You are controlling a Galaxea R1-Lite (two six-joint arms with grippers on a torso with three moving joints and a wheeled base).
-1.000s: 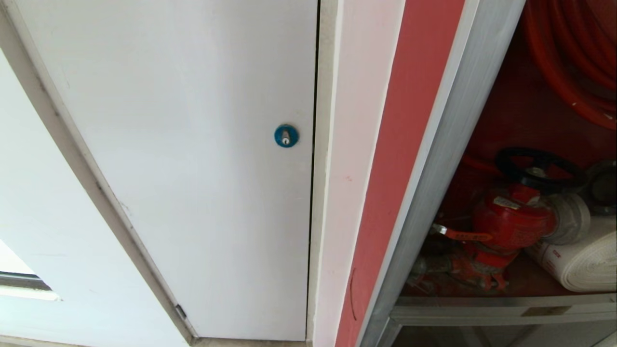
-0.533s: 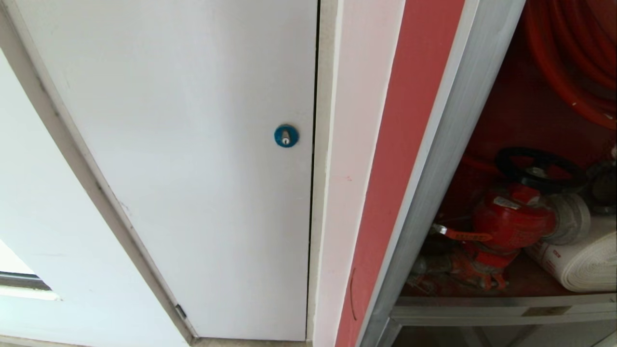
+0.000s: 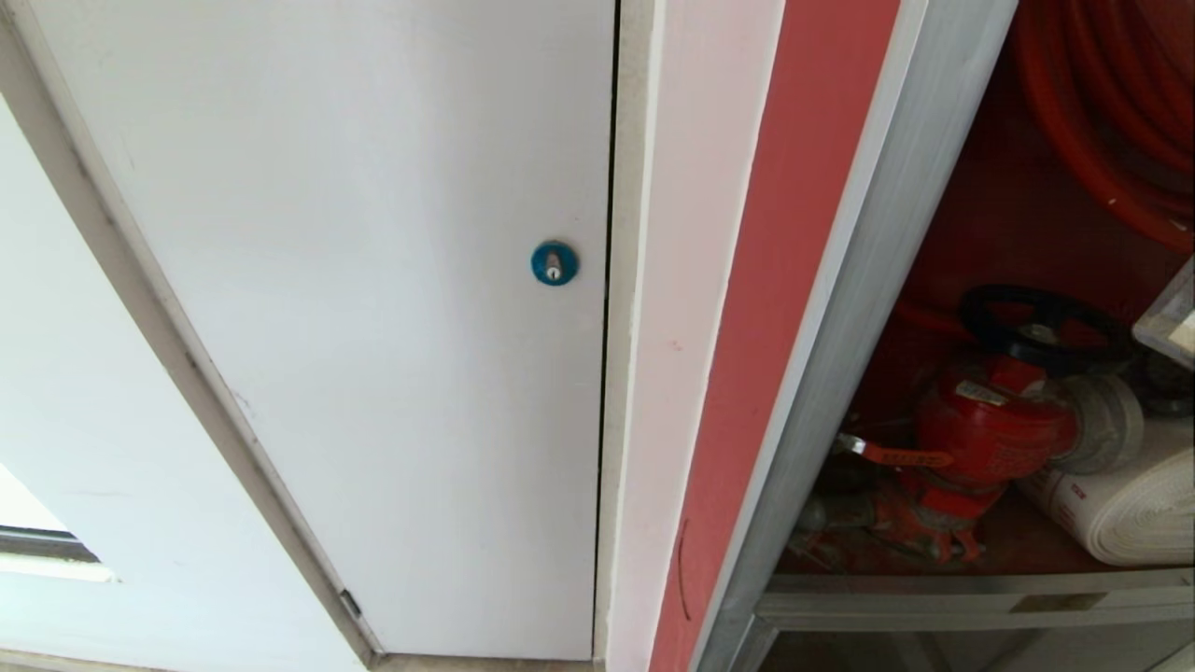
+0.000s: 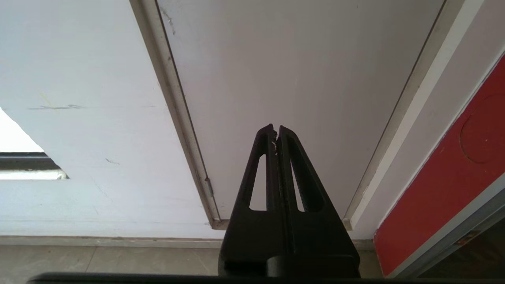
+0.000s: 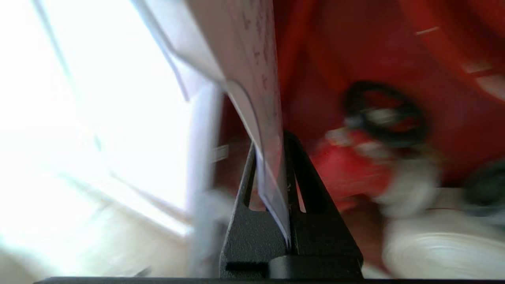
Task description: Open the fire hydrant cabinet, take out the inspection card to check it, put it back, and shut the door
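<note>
The fire hydrant cabinet (image 3: pixel 840 280) stands open at the right of the head view, and the door is out of view. Inside are a red valve (image 3: pixel 990 429) with a black handwheel (image 3: pixel 1036 327), a white rolled hose (image 3: pixel 1130 504) and a red hose reel (image 3: pixel 1111 112). My right gripper (image 5: pixel 272 140) is shut on the inspection card (image 5: pixel 252 59), a white printed sheet standing up between its fingers in front of the cabinet's inside. A corner of the card (image 3: pixel 1172 322) shows at the right edge of the head view. My left gripper (image 4: pixel 275 128) is shut and empty, parked low.
A plain white panel (image 3: pixel 373 280) with a round blue lock (image 3: pixel 555 263) fills the left and middle of the head view. A pale wall strip (image 3: pixel 672 280) separates it from the cabinet. Tiled floor (image 4: pixel 118 260) runs along the wall's foot below the left gripper.
A corner of the card has come into the head view at its right edge, over the valve's handwheel. Everything else in that view is unchanged.
</note>
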